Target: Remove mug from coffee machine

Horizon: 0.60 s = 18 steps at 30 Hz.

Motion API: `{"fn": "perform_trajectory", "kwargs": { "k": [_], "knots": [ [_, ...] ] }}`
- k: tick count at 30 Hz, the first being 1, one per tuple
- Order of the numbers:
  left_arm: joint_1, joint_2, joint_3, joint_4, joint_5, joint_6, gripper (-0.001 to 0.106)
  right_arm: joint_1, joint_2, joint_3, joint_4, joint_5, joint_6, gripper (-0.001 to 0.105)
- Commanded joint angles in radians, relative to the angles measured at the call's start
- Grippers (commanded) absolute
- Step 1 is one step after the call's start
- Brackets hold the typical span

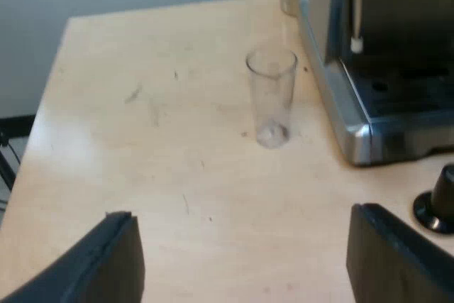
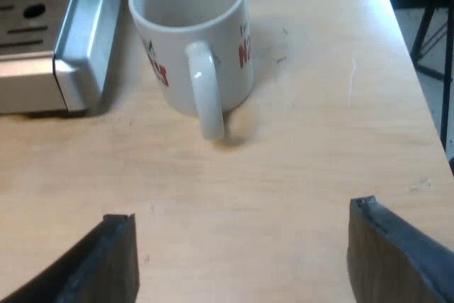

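1. Two black fingers of the left gripper (image 1: 241, 264) stood wide apart over the bare table (image 1: 142, 140), holding nothing and well clear of the espresso machine (image 1: 383, 104).
2. Just beside the machine's drip tray (image 1: 404, 97) stood the measuring glass (image 1: 272, 97), upright and empty as far as could be seen. A tamper (image 1: 438, 204) with a black knob sat near the machine's front corner.
3. From the right wrist, the right gripper (image 2: 241, 260) likewise had its fingers spread and empty, near the mug (image 2: 191, 47) but not touching it.
4. The mug, white with red print, stood upright on the table just beside the corner of the machine's tray, not on it. Its handle pointed toward the gripper. What showed of its inside looked empty.
5. By my reading the mug was already out of the machine, so the step in hand was clearing away from it. To do that well, the right gripper should back straight off along the handle's line. With fingers wide, neither would clip the handle or nudge the mug against the tray.
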Motion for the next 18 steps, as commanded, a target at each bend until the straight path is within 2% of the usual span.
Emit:
{"fn": "perform_trajectory", "kwargs": {
  "k": [1, 7, 10, 14, 18],
  "knots": [
    [0.0, -0.037, 0.031, -0.017, 0.005, 0.006, 0.063, -0.001, -0.047, -0.002, 0.005, -0.006, -0.008, 0.063],
    [0.0, -0.037, 0.105, -0.09, 0.005, 0.006, 0.063, -0.001, -0.047, -0.002, 0.005, -0.006, -0.008, 0.063],
    [0.0, -0.037, 0.129, -0.088, 0.005, 0.006, 0.063, -0.001, -0.047, -0.002, 0.005, -0.006, -0.005, 0.063],
    [0.0, -0.037, 0.161, -0.073, 0.044, 0.006, 0.063, -0.001, -0.047, -0.002, 0.005, -0.006, -0.005, 0.063],
    [0.0, -0.037, 0.16, -0.063, 0.055, 0.009, 0.063, -0.001, -0.047, -0.002, 0.005, -0.006, -0.005, 0.063]
  ]
}}
